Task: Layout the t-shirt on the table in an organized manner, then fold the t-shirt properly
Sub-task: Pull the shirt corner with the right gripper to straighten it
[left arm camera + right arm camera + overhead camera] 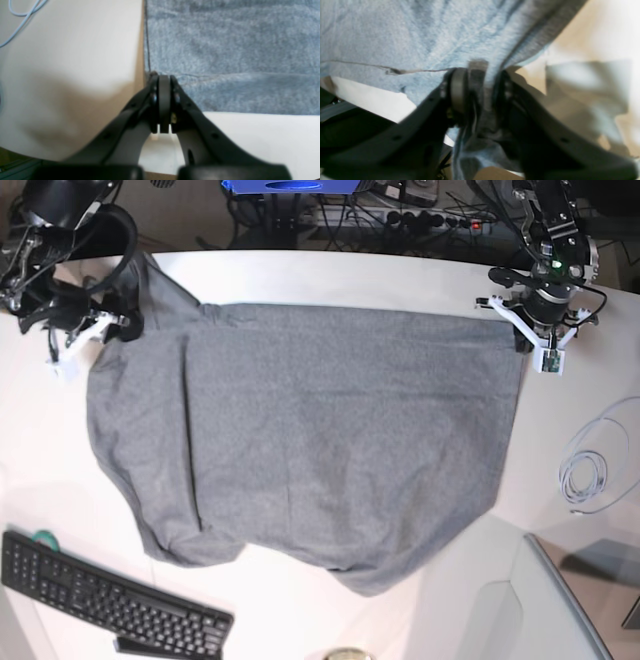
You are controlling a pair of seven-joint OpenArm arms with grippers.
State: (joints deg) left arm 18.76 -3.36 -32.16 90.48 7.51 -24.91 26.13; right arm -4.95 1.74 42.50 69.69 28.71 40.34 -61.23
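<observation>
In the left wrist view, the left end effector (164, 82) is fully closed, its dark pads pressed flat together, with the tips at the corner of the t-shirt (232, 60); whether any cloth is pinched there cannot be told. The grey fabric lies flat on the white table (75, 50), and a pale blue cable (23, 15) loops at the upper left. In the right wrist view, the right end effector (477, 82) is clamped on a bunched fold of the t-shirt (407, 30), cloth filling the narrow gap between its fingers (458, 90) and hanging below. In the base view, the t-shirt (320, 440) lies spread across the table (300, 275), the left end effector (528, 340) at its far corner on the view's right, the right end effector (105, 328) at the lifted far corner on the left; a black keyboard (105, 595) sits near the front edge.
</observation>
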